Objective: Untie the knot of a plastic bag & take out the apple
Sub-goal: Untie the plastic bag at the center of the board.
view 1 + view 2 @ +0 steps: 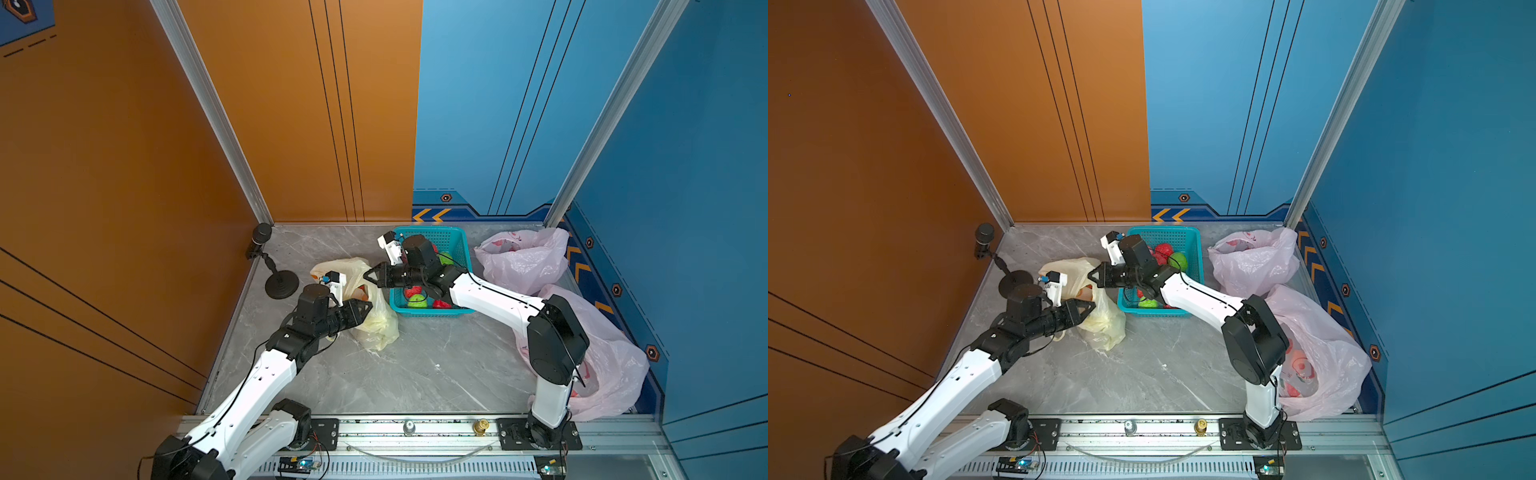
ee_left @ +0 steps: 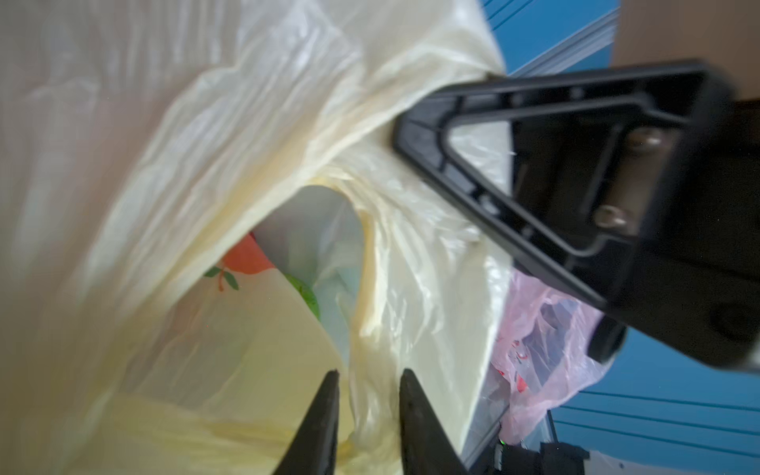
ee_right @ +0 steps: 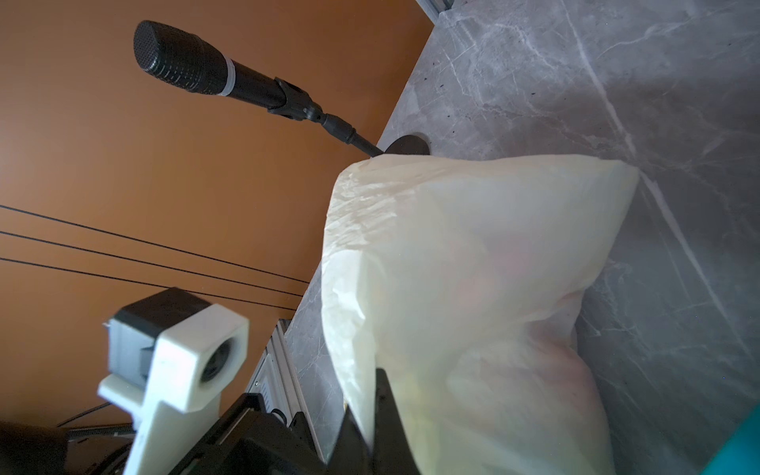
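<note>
Both arms are in at the cream plastic bag (image 1: 380, 328) on the tabletop (image 1: 436, 365), and everything turns on how its mouth sits between them. The right claw (image 1: 366, 276) comes across from the basket (image 1: 432, 228) side and is pressed together on the far lip. Its own wrist view shows the film running straight into the closed jaws. The left claw (image 1: 368, 308) reaches in from the robot's own left at the near lip. In the left wrist view its two fingertips (image 2: 329, 411) stand a narrow way apart with a twisted fold of film in the gap, and whether that fold is truly gripped cannot be told. So the two tips sit close together, one nearer the robot and one farther back, with the opening between them and the bag's bulk sagging toward the front edge. A reddish patch (image 1: 361, 292) shows inside that opening, just beside the left claw's tip. It is probably the apple, though a fruit print (image 2: 242, 259) on the film leaves that in doubt. No tight knot shows at the mouth, so the untying looks largely done. The likely call now is to draw the lips apart — near lip forward, far lip back. The left claw is the nearer of the two to the patch.
</note>
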`<move>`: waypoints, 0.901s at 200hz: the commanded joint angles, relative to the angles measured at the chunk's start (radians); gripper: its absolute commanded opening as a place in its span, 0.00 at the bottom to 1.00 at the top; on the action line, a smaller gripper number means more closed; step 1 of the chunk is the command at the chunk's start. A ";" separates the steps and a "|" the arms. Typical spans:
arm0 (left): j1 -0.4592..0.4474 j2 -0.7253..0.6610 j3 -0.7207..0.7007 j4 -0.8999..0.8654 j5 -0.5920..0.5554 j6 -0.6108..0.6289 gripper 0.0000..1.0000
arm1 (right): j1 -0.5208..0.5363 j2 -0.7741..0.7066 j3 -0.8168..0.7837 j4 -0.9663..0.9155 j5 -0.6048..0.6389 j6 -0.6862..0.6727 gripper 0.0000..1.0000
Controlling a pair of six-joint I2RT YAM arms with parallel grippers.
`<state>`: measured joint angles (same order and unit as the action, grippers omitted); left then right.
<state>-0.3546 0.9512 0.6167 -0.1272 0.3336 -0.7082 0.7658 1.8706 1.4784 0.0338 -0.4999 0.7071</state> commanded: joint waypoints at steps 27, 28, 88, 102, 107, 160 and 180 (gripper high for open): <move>-0.006 -0.009 0.003 0.063 -0.208 0.044 0.16 | -0.005 -0.006 0.005 -0.020 0.016 -0.012 0.00; -0.006 -0.008 0.003 0.064 -0.210 0.044 0.16 | -0.005 -0.006 0.004 -0.020 0.016 -0.011 0.00; 0.003 0.121 -0.010 0.221 -0.267 0.081 0.20 | 0.001 0.009 0.017 -0.029 -0.016 -0.010 0.00; -0.001 0.194 0.005 0.279 -0.227 0.071 0.20 | 0.007 0.021 0.038 -0.048 -0.032 -0.018 0.00; -0.005 0.219 0.012 0.296 -0.217 0.066 0.20 | 0.009 0.025 0.044 -0.053 -0.034 -0.020 0.00; -0.045 0.418 0.074 0.299 -0.208 0.096 0.18 | 0.015 0.027 0.057 -0.060 -0.046 -0.024 0.00; -0.056 0.439 0.095 0.166 -0.231 0.148 0.15 | 0.005 0.011 0.060 -0.084 -0.039 -0.049 0.00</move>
<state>-0.3973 1.3724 0.6716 0.1516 0.1154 -0.6304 0.7788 1.8965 1.5028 -0.0109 -0.5240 0.7013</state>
